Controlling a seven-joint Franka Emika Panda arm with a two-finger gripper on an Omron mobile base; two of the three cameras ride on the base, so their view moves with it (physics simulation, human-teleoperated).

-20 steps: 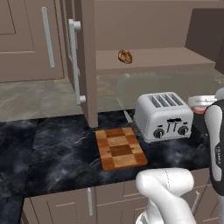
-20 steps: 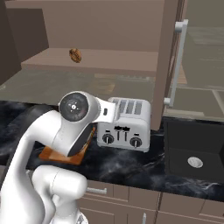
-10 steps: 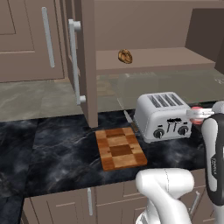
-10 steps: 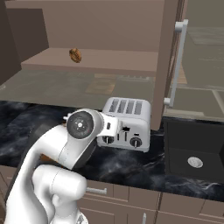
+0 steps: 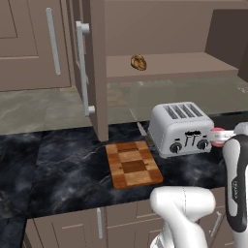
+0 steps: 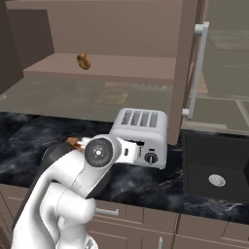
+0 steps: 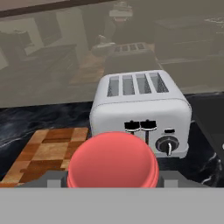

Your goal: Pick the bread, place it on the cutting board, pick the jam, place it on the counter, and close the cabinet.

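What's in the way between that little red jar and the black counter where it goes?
Nothing visible: the jam hangs just in front of the toaster, with open counter nearby.

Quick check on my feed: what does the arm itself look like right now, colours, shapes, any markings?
The arm is glossy white, built of thick rounded segments. One joint ends in a round dark grey cap with a small pale centre. In the left base view a long black panel with faint pale lettering runs down a white link. No loose cables show.

White arm bent low in front of the base, hand (image 5: 219,137) closed around the jam (image 7: 113,160)
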